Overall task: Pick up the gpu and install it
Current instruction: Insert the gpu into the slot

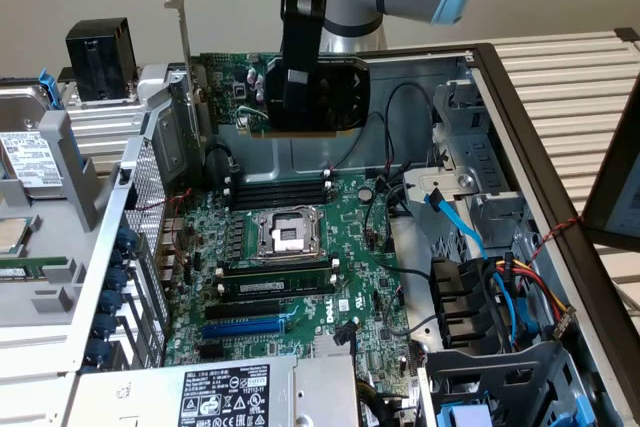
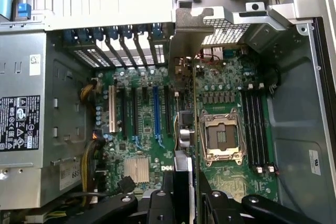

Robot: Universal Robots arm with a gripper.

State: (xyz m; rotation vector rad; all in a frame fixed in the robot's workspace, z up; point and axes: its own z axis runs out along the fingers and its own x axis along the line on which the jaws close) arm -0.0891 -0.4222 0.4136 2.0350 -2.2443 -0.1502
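Observation:
My gripper [image 1: 298, 115] is shut on the gpu [image 1: 345, 92], a green card with a black fan block, and holds it in the air above the far part of the open computer case. Its long silver bracket [image 1: 184, 42] sticks up at the exterior view's left end of the card. In the wrist view I see the gpu [image 2: 185, 129] edge-on between my fingers [image 2: 169, 200], hanging over the green motherboard [image 2: 142, 129] between the expansion slots [image 2: 156, 111] and the CPU socket [image 2: 223, 135]. Below the card, the motherboard [image 1: 300, 277] lies flat in the case.
Dark memory sticks [image 1: 280, 187] sit beside the CPU socket [image 1: 285, 235]. The power supply [image 1: 260, 392] fills the near end of the case. A drive cage with coloured cables [image 1: 490, 287] stands on the exterior view's right. The perforated rear wall [image 1: 150, 197] and slot covers line the left.

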